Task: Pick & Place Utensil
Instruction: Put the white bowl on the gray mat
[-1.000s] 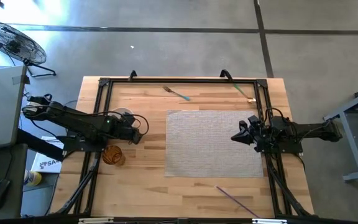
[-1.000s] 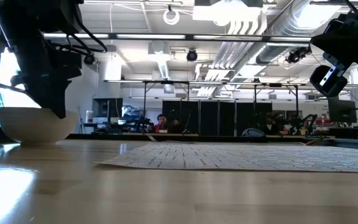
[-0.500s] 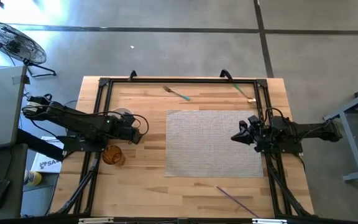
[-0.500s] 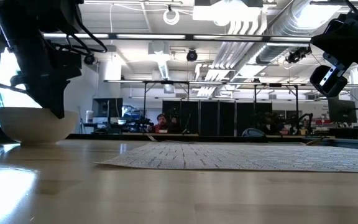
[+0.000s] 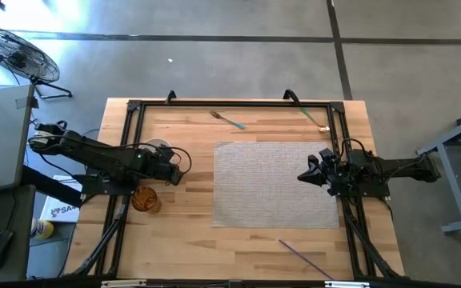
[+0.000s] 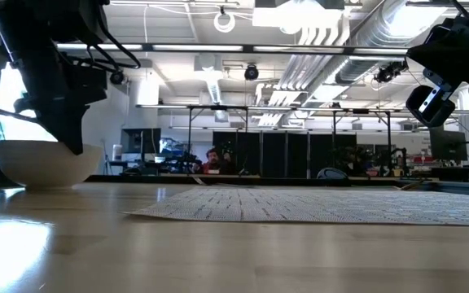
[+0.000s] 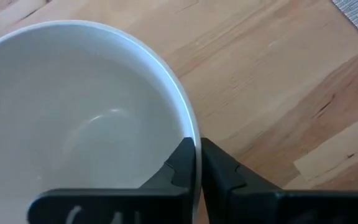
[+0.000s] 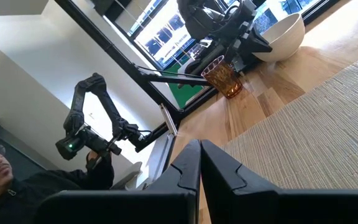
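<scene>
A white bowl stands on its base on the wood at the table's left; in the high view only its far part shows beside my left arm. My left gripper is shut on its rim, seen from the side in the low view. A fork and a green-handled utensil lie near the far edge. A purple utensil lies near the near edge. My right gripper hovers shut above the placemat's right side, touching nothing. My left gripper holds the bowl by its rim, on the side toward the placemat. One finger is inside the bowl and one finger outside, with the rim pinched between them. The fingers come from above, pointing down. The bowl stays upright on the table.
A woven grey placemat covers the middle of the table. An amber glass stands just near-side of the bowl. A black frame runs around the table. A person shows beyond the table's left edge.
</scene>
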Robot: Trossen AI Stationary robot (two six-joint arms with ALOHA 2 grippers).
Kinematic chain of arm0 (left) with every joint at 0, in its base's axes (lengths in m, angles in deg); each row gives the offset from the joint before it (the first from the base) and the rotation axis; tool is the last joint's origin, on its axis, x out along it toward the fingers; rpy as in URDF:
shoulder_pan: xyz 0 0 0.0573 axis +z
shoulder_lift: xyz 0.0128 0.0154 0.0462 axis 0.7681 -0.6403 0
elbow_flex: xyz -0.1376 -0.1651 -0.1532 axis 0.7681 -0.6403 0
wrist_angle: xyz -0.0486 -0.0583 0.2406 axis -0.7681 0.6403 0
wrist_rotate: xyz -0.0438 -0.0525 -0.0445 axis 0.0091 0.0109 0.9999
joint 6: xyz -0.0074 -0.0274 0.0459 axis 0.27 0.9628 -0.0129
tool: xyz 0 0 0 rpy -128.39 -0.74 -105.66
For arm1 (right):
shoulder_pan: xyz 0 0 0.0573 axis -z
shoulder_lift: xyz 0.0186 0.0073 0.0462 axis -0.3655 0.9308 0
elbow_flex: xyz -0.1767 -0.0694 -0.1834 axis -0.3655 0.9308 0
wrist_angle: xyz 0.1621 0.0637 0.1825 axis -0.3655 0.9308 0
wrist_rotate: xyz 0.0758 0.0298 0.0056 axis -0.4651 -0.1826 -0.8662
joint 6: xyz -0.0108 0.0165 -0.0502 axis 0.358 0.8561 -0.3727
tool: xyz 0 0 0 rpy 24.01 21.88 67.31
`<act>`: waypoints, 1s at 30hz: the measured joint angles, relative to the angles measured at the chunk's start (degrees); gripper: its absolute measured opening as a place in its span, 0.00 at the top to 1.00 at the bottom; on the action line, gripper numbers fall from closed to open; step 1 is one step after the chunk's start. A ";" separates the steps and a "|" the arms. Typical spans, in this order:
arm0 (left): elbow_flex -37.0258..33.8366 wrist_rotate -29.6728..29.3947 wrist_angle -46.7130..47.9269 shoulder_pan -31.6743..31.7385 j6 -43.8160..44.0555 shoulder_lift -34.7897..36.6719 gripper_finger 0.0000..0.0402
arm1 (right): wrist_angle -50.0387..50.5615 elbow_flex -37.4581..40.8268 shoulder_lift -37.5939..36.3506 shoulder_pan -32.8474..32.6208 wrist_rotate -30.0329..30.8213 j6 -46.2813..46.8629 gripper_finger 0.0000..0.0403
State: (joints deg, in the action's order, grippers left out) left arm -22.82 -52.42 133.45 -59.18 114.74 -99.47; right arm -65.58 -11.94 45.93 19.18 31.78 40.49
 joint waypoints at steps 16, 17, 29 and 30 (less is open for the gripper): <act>3.27 1.18 -0.56 0.00 -7.54 0.00 0.99 | 0.00 -0.01 0.00 0.00 0.00 -0.01 0.99; 3.49 1.30 -0.92 -0.02 -8.66 0.00 0.99 | 0.01 0.01 0.00 0.00 0.00 -0.01 0.99; 7.54 3.81 -6.29 -0.02 -19.75 -2.60 0.99 | 0.02 0.00 -0.02 0.00 0.00 0.00 0.99; 8.49 4.01 -6.71 0.00 -20.98 -3.69 0.99 | 0.00 -0.01 -0.02 0.00 0.00 0.00 0.99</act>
State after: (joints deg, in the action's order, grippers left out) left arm -14.33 -48.41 126.74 -59.18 93.77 -103.16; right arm -65.59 -11.95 45.90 19.18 31.78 40.49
